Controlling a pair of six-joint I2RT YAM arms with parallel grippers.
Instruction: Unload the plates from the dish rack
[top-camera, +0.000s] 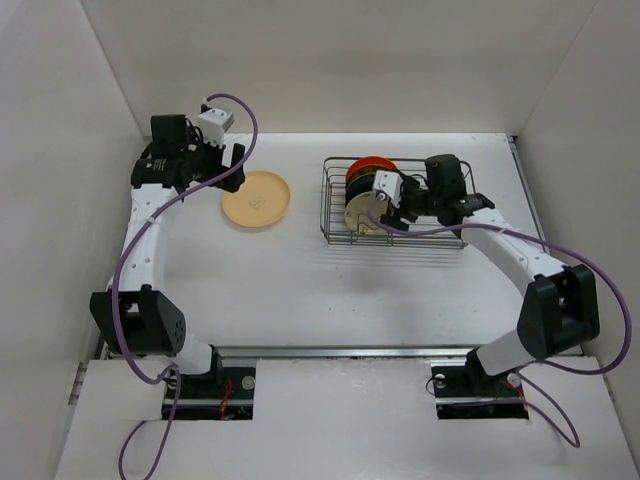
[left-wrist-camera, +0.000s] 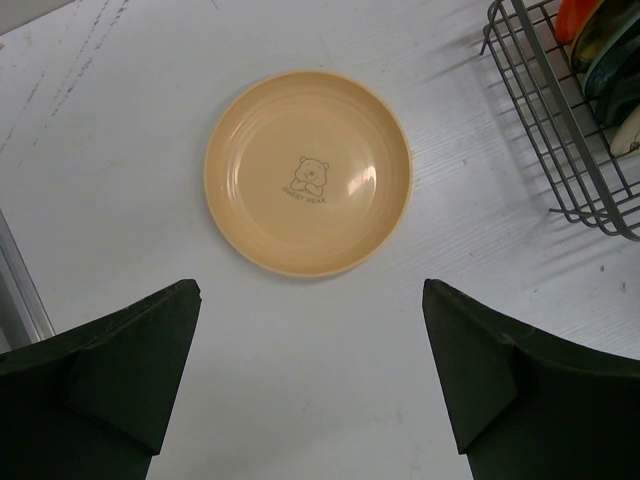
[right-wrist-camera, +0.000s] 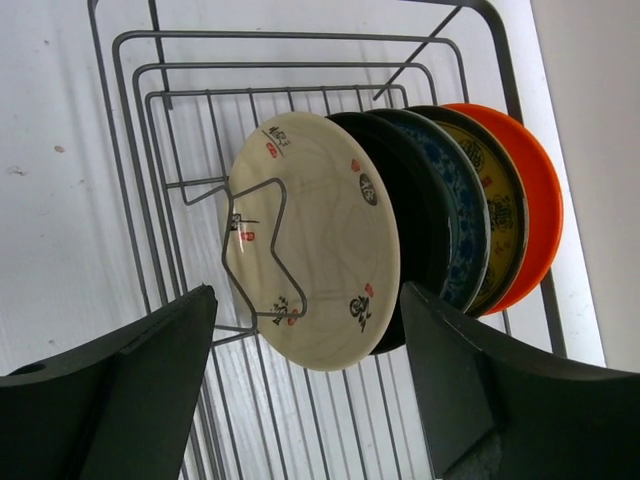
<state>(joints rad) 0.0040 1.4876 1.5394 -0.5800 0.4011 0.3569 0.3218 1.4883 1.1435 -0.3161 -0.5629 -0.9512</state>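
Observation:
The peach plate lies flat on the table, also in the left wrist view, with a bear print. My left gripper is open and empty above the table just beside it. The dark wire dish rack holds upright plates: cream, a black one, dark teal patterned, yellow patterned and orange-red. My right gripper is open over the rack, its fingers either side of the cream plate's lower rim, not touching.
White walls enclose the table at left, back and right. The rack's corner shows at the upper right of the left wrist view. A zigzag divider wire crosses in front of the cream plate.

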